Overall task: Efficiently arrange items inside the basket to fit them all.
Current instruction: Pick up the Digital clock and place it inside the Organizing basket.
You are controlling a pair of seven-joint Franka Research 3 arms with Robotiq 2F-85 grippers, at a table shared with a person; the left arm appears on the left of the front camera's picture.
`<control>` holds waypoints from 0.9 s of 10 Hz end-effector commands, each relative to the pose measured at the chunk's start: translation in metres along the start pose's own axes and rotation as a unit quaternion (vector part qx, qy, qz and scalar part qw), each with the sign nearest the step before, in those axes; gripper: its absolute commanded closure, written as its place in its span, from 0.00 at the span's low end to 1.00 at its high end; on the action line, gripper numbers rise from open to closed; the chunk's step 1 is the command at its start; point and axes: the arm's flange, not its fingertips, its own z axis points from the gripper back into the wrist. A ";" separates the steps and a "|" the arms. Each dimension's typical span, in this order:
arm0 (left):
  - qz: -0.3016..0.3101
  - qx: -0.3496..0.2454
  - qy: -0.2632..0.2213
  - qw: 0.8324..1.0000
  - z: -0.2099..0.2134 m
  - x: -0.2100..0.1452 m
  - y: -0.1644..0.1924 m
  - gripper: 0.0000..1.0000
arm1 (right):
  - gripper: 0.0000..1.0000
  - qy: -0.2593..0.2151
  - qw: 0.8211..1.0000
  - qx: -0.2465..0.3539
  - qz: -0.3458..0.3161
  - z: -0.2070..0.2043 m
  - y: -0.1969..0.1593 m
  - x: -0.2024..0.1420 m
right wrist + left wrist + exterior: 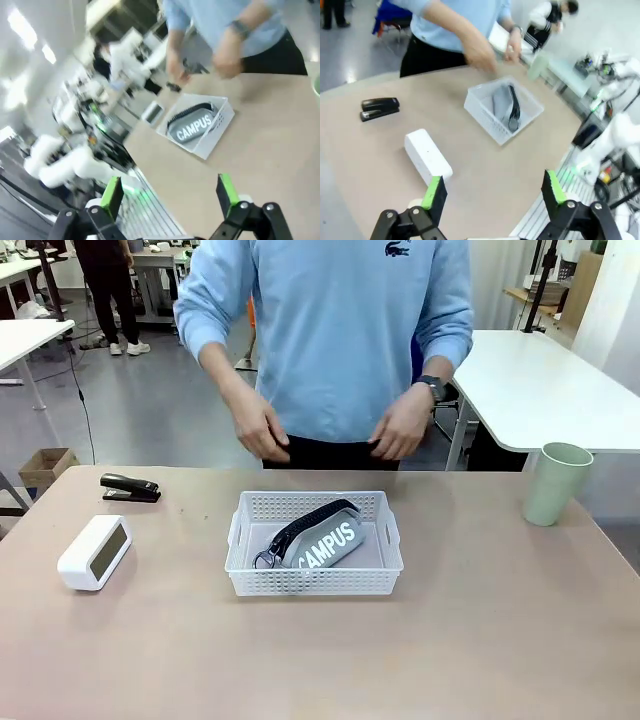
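The white perforated basket (238, 540) sits mid-table with the grey "CAMPUS" pouch (330, 545) lying slanted inside it. A black stapler (130, 487) lies at the far left, and a small white boxy device (94, 553) rests nearer on the left. A pale green cup (555, 483) stands upright at the far right. In the left wrist view my left gripper (492, 192) hangs open above the table, with the device (426, 156) just beyond its left finger, the stapler (379, 108) and the basket (481, 112) farther off. My right gripper (167, 192) is open, high over the table edge, facing the basket (217, 131) and the pouch (195, 127).
A person in a light blue sweatshirt stands at the far side, both hands (262, 432) hovering above the table's far edge behind the basket. White tables stand behind on the left and right. Bare tabletop (330, 660) stretches in front of the basket.
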 end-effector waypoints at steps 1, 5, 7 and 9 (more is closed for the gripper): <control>0.027 -0.048 -0.088 0.995 -0.014 -0.018 0.009 0.00 | 0.00 -0.051 0.996 0.033 -0.062 0.022 -0.049 -0.003; 0.079 -0.010 -0.097 0.992 -0.050 -0.019 -0.015 0.00 | 0.00 -0.065 0.993 0.027 -0.097 0.036 -0.061 -0.024; 0.061 -0.046 -0.115 0.990 -0.003 -0.005 0.021 0.00 | 0.00 -0.065 0.993 0.027 -0.097 0.036 -0.061 -0.024; 0.061 -0.046 -0.115 0.990 -0.003 -0.005 0.021 0.00 | 0.00 -0.065 0.993 0.027 -0.097 0.036 -0.061 -0.024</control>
